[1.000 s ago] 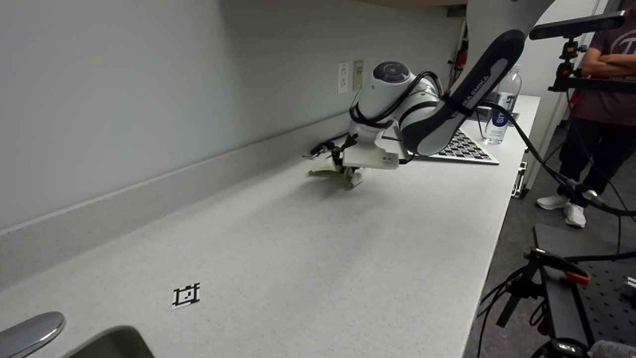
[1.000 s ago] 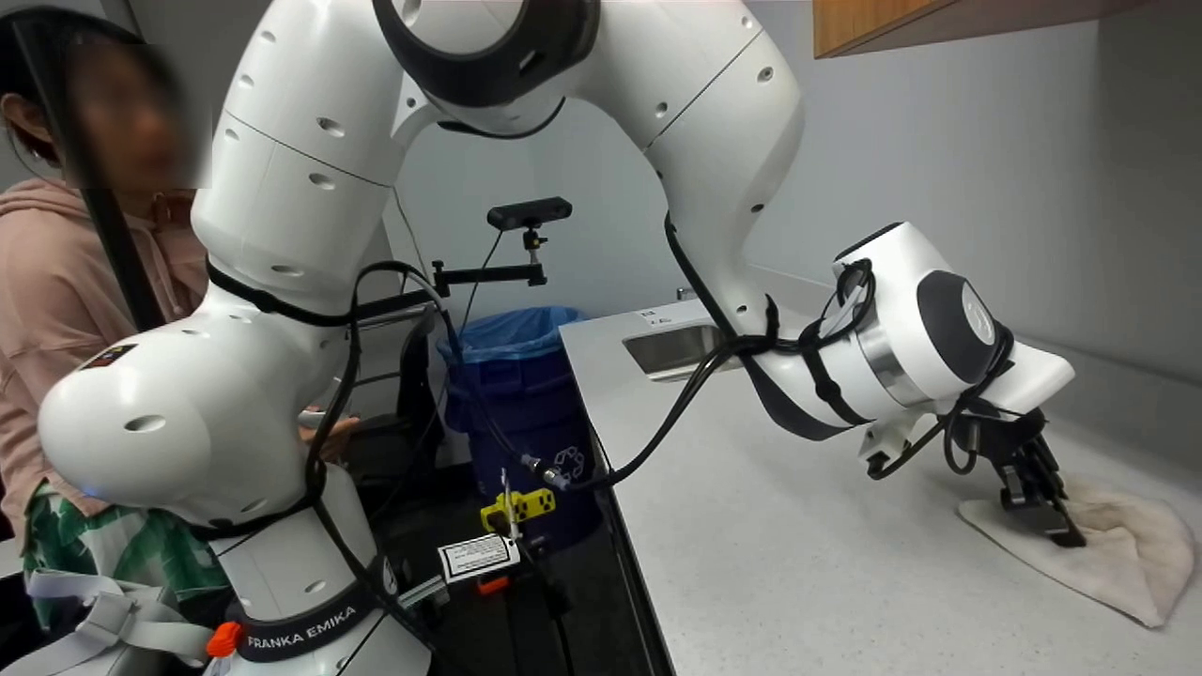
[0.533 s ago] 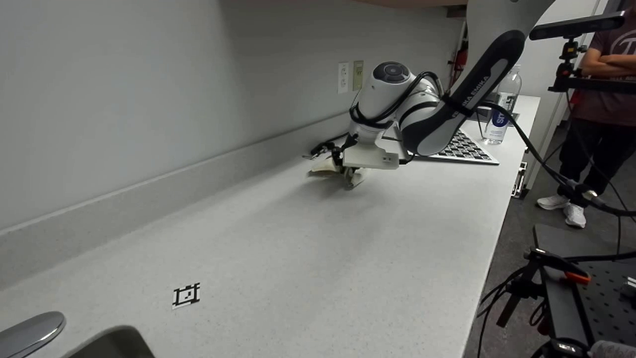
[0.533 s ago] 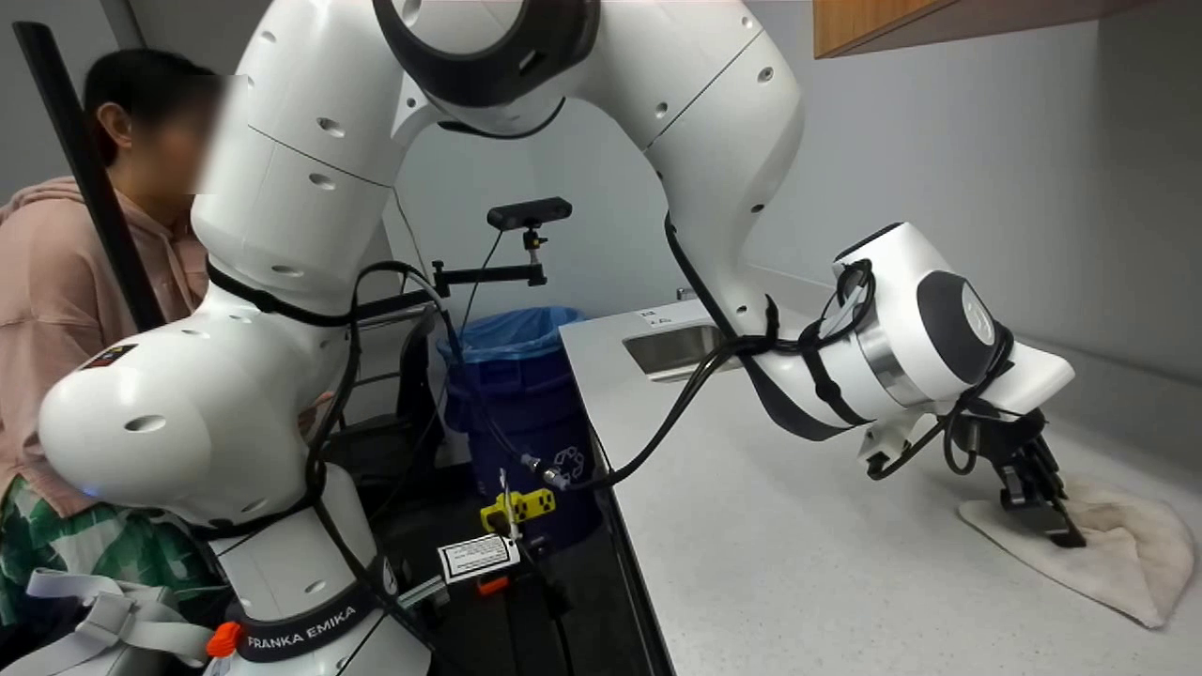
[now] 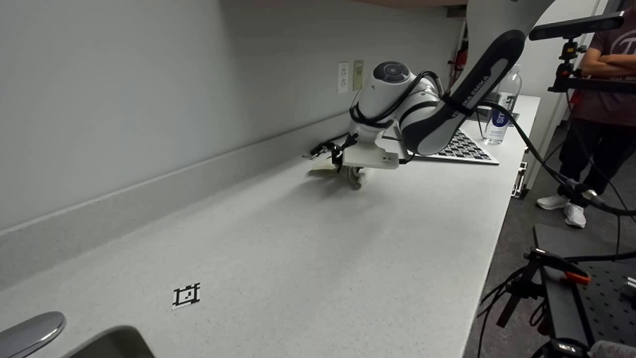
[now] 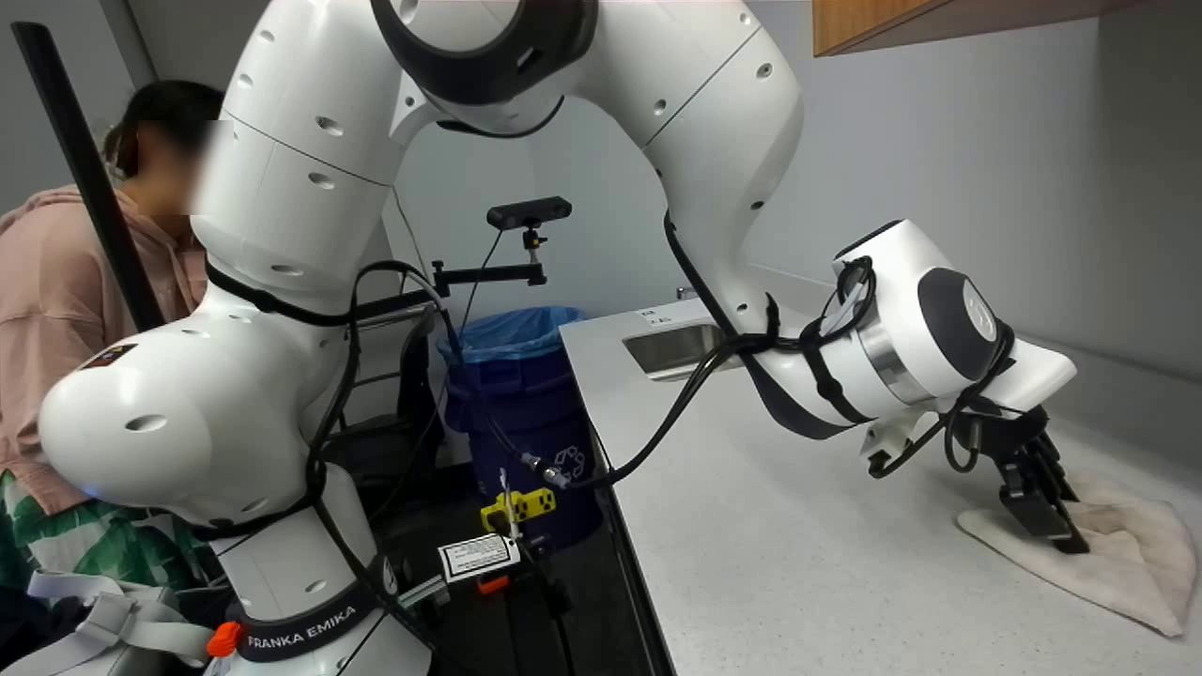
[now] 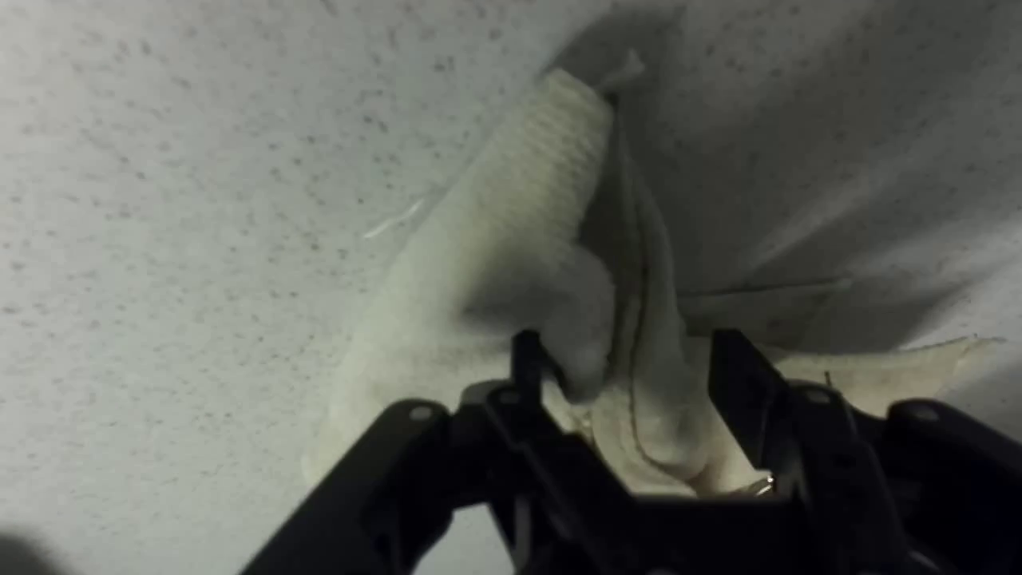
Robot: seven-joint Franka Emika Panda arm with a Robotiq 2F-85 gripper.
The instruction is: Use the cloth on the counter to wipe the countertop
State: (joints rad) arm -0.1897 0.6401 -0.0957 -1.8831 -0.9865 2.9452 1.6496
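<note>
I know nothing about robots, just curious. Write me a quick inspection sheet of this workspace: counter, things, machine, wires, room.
Surface: white speckled countertop; thin pale streak beside the cloth in the wrist view, nature unclear.
Job's things: the cloth is beige, wrinkled and lies on the countertop.
Clutter: bottle, patterned board and small printed marker, all on the countertop.
End effector: down at the cloth, jaws apart with folds between them; no firm grip shows.
Cables: black cables strapped along the arm, partly in loops.
Surroundings: steel sink, blue bin, a person in pink and, in an exterior view, a person with folded arms.
</note>
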